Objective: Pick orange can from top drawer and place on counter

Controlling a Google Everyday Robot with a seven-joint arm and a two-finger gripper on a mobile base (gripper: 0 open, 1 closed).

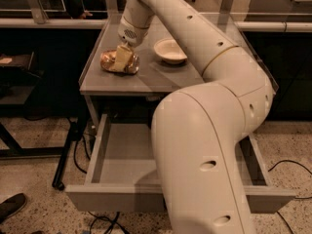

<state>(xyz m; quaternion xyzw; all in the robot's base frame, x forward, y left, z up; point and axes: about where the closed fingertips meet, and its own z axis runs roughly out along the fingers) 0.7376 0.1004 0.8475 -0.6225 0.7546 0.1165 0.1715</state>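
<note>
— What do we see around the gripper (122,57)?

— It is down at the counter (146,79), a flat grey metal top with raised edges. Behind it run dark glass panels and pale rails. Well below it, nearer to us, the top drawer (122,155) stands pulled out over a speckled stone floor. Black cables (287,167) lie there, and a dark shoe (12,206) at the lower left.

— And the orange can (108,61)?

— Directly under the gripper, touching it, lying on its side on the counter. It is crumpled and shiny. Its long axis runs across the counter, roughly along the front edge. One end points away from the gripper to the left rim, the other toward a pale bowl (170,50) near the gripper's right.

— Is it clamped or let go?

— We cannot tell.
</note>
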